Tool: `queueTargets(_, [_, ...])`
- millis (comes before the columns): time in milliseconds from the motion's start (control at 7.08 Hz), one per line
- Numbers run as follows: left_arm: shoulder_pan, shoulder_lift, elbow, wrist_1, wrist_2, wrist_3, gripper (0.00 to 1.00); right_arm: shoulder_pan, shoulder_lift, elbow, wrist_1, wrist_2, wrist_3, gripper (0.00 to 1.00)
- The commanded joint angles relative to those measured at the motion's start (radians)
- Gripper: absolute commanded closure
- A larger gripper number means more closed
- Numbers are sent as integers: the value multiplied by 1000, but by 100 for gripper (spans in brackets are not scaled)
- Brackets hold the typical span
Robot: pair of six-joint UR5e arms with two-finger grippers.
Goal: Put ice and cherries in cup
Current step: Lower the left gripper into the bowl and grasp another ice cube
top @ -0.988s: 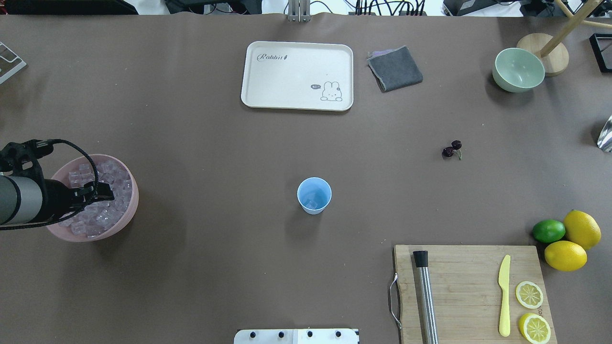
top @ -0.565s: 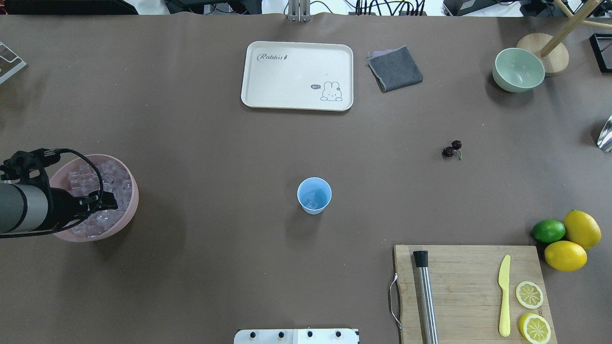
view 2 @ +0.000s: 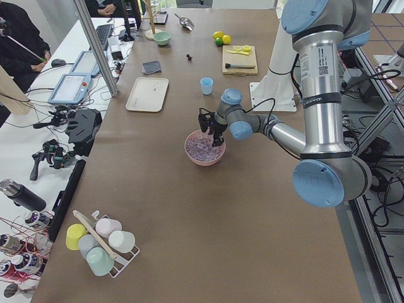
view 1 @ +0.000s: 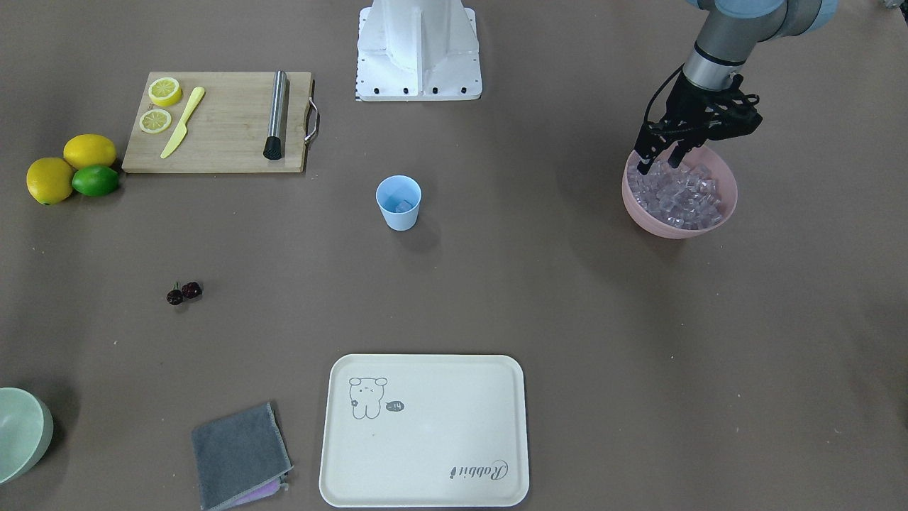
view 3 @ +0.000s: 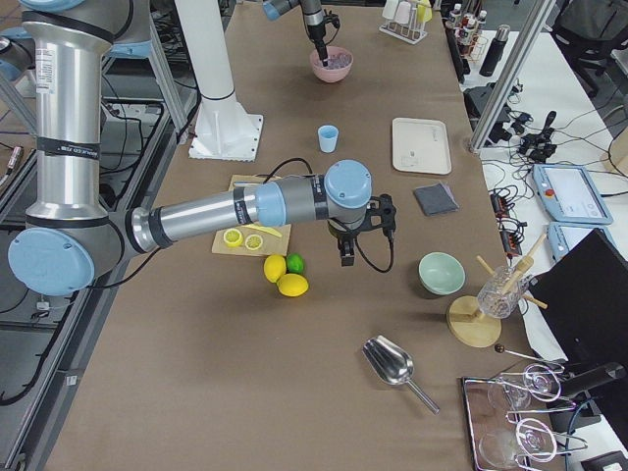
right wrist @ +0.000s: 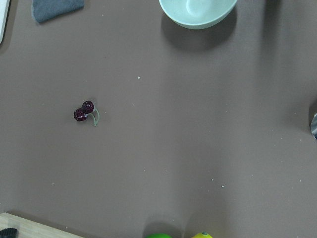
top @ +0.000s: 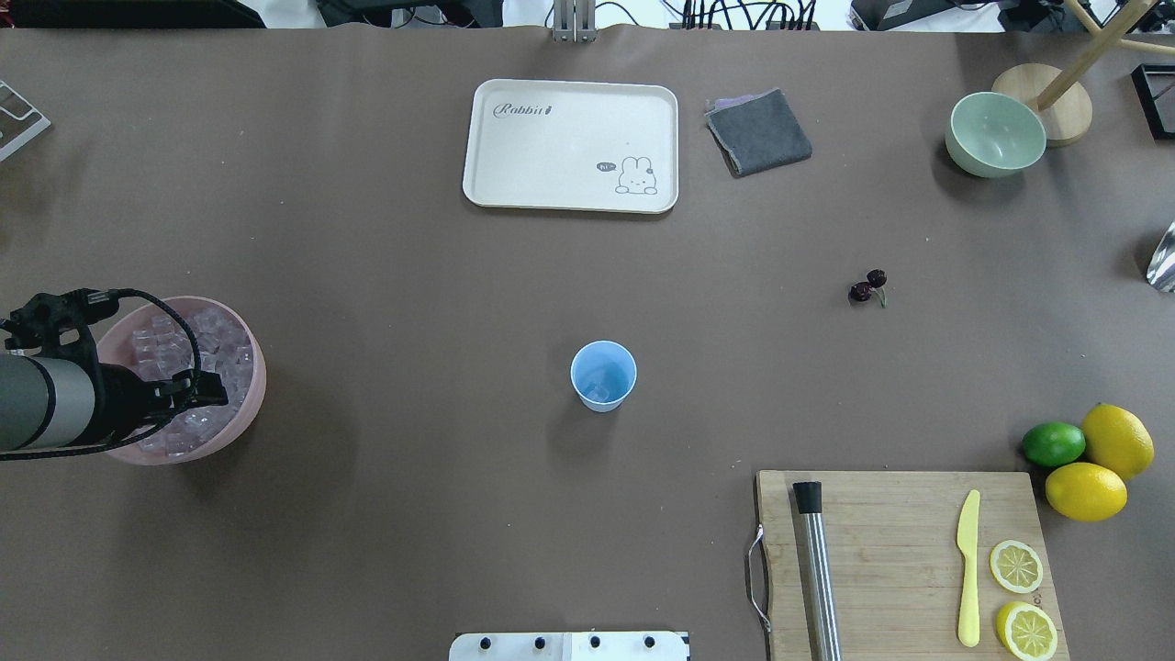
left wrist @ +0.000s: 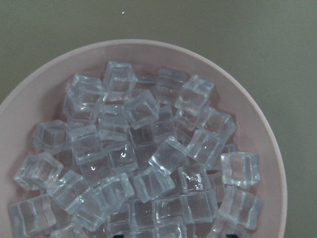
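Note:
The ice (left wrist: 138,163) is piled in a pink bowl (top: 252,367) at the table's left. My left gripper (view 1: 660,167) is open, with its fingertips (view 1: 642,167) just over the ice (view 1: 677,195) at the bowl's robot-side edge. It also shows in the overhead view (top: 207,390). The light-blue cup (top: 603,375) stands upright mid-table with an ice cube or two inside (view 1: 403,206). The cherries (top: 867,286) lie on the bare table to the right and show in the right wrist view (right wrist: 84,112). My right gripper (view 3: 344,260) hangs above the table near them; it is open.
A cream tray (top: 571,145) and a grey cloth (top: 758,131) lie at the far side. A pale green bowl (top: 996,134) stands at the far right. A cutting board (top: 904,560) holds a muddler (top: 815,569), a yellow knife and lemon slices. Two lemons and a lime (top: 1054,443) lie beside it.
My left gripper has shifted a little toward the robot's side of the pink bowl and lowered to the ice. Nothing else has moved.

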Motion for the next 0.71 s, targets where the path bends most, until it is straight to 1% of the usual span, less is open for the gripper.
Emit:
queueTargets(0, [0, -1, 0, 0, -2, 1, 30, 0, 0, 2, 0, -1, -3, 0])
queueTargets(565, [2, -11, 6, -3, -43, 3, 30, 0, -2, 0, 0, -1, 0, 0])
